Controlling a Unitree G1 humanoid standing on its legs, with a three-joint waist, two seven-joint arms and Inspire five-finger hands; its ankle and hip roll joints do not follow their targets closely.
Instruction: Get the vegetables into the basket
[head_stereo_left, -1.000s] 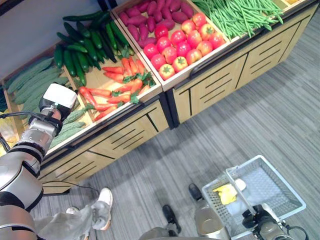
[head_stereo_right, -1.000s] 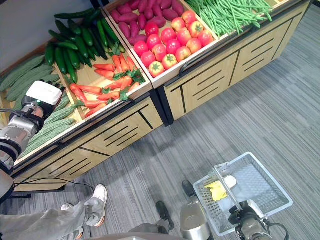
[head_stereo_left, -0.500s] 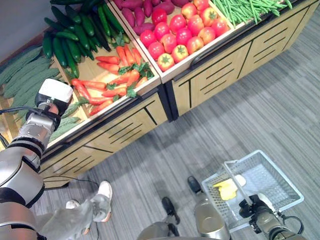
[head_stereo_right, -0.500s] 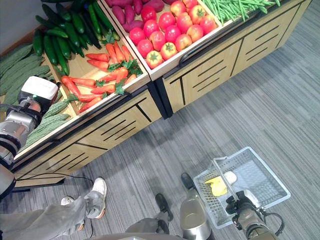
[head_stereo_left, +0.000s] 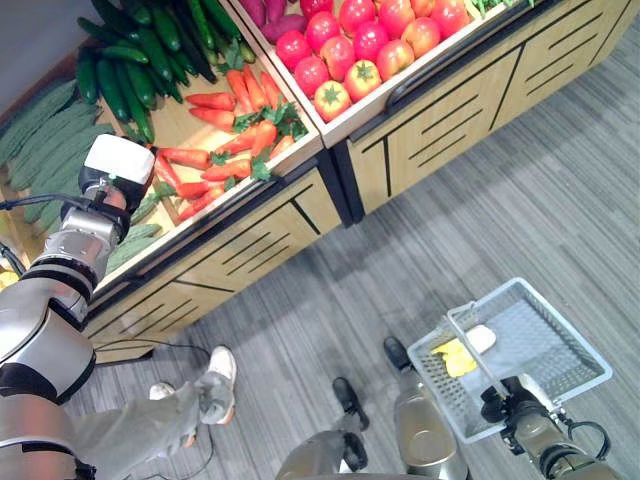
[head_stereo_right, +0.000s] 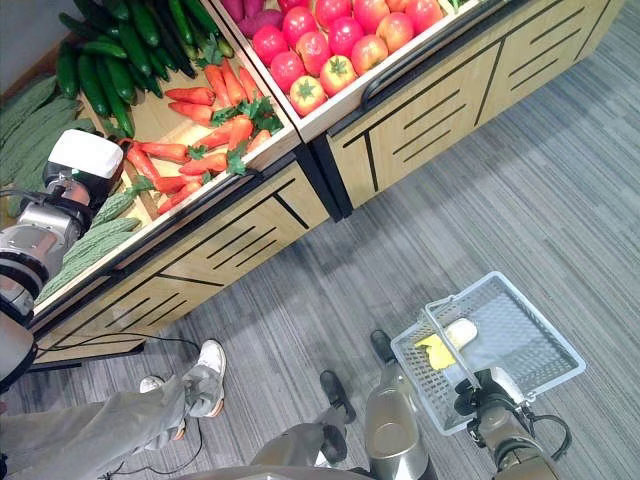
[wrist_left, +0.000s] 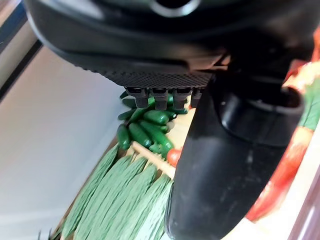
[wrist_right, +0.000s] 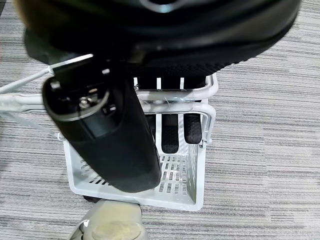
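Inspector A: Start at the left of the frame. What lies under the left hand (head_stereo_left: 112, 180)?

Inspector B: It hovers over the wooden display shelf (head_stereo_left: 300, 165), at the divider between the pale green bitter gourds (head_stereo_left: 45, 135) and the carrots (head_stereo_left: 215, 150). The carrots lie just right of the hand; dark cucumbers (head_stereo_left: 130, 60) sit above, in the upper left. In its wrist view the fingers (wrist_left: 160, 97) reach out straight and the thumb stands clear, so the hand is spread and holds nothing.

Inspector A: Handling assessment?

Inspector B: My judgement: the carrots look stiff, light and tapered, with smooth skin that may slip. Best taken across the thick middle, away from the leafy top. They are piled loosely, so neighbours may shift.

Inspector A: Further right?

Inspector B: Tomatoes (head_stereo_left: 370, 50) fill the next bin at the top centre, well apart from both hands.

Inspector A: And the lower right?

Inspector B: The right hand (head_stereo_right: 478, 400) is curled round the handle of the light grey plastic basket (head_stereo_right: 540, 335), carrying it above the grey floor (head_stereo_left: 520, 190). A yellow item (head_stereo_right: 437, 352) and a pale one (head_stereo_right: 461, 331) lie inside; I cannot identify them.
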